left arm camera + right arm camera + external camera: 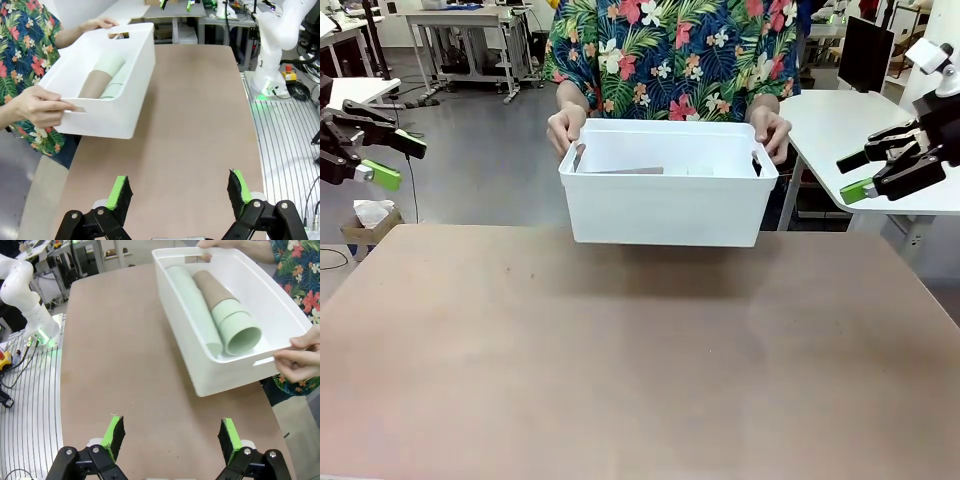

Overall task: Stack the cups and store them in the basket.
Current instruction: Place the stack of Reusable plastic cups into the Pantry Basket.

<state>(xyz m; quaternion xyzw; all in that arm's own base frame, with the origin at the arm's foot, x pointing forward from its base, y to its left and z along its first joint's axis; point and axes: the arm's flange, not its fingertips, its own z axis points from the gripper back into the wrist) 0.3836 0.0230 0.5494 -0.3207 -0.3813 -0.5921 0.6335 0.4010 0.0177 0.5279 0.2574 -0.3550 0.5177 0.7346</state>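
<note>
Left hand (375, 160) at nine o'clock hangs wide and empty, clear of the table (640, 360); at twelve o'clock a person lifts the large white plastic basket (665, 205) holding nested mint and tan cups (220, 315); right hand (880, 170) at three o'clock likewise gapes idle, work seemingly finished
</note>
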